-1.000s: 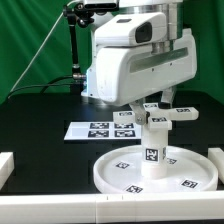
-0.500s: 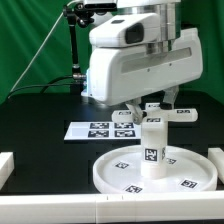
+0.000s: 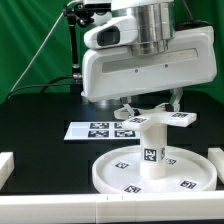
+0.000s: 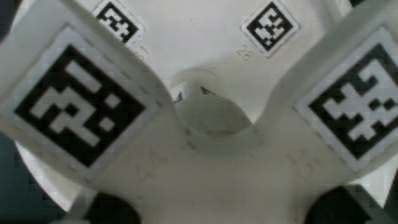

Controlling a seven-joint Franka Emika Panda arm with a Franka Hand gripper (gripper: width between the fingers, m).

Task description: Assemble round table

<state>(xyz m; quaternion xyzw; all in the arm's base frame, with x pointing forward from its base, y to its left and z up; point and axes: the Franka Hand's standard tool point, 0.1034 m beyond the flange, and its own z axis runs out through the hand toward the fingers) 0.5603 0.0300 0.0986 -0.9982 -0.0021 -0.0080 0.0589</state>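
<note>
The tool (image 3: 150,106) hung under the bulky white arm head, low over the cross-shaped foot (image 3: 158,119); its fingers could be seen reaching down to the foot in the exterior view, and it was clenched on the foot. The foot sat level on top of the upright leg (image 3: 152,148), its arms reaching toward both sides of the exterior view, each end carrying a small black-and-white tag. The leg, a short thick white cylinder with a tag on its side, stood at the middle of the disc (image 3: 118,170). The disc, a broad white round with a raised rim, lay flat on the tabletop (image 3: 40,125) and held nothing but the leg, with several tags on its floor.

In the wrist view the foot (image 4: 205,140) filled the picture, two large tags on its near arms, two smaller ones beyond, the leg showing below between its arms.

Behind the disc, the marker board (image 3: 95,129) lay flat on the black tabletop. White blocks (image 3: 5,165) sat at the near edges on both sides. A green curtain (image 3: 30,40) closed the background, with a black stand (image 3: 76,45) and cable before it.
</note>
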